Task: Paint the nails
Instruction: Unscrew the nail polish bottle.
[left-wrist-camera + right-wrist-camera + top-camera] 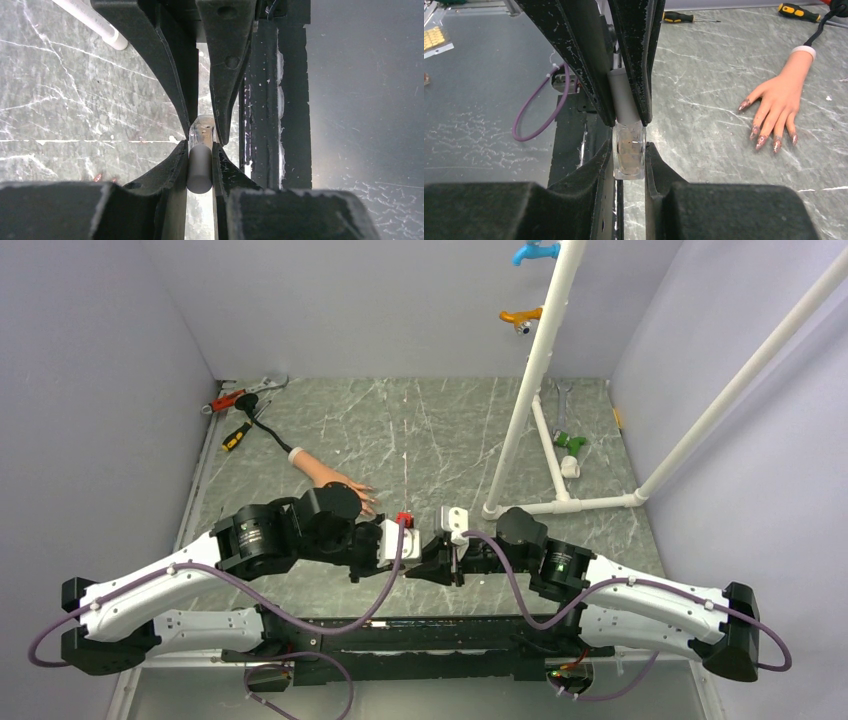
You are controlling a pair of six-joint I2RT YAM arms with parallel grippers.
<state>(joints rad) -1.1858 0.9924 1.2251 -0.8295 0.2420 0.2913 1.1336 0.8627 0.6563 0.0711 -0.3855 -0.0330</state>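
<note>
A flesh-coloured mannequin hand (pixel 330 478) with a white cuff lies on the table behind my left arm. In the right wrist view the hand (pixel 781 95) lies palm down, and its reddish-pink nails (pixel 760 142) point towards the camera. A small clear bottle (pixel 629 152) with a grey cap (pixel 620 95) is held between both grippers above the table. My right gripper (pixel 629 145) is shut on the glass body. My left gripper (pixel 200 147) is shut on the grey cap (pixel 200 170). The two grippers (pixel 428 548) meet tip to tip at the near middle.
A white pipe frame (pixel 535 380) stands at the right with blue and orange items on its post. A wrench, pliers and a yellow-handled screwdriver (pixel 235 437) lie at the back left. A green-handled tool (pixel 570 442) lies inside the frame's base.
</note>
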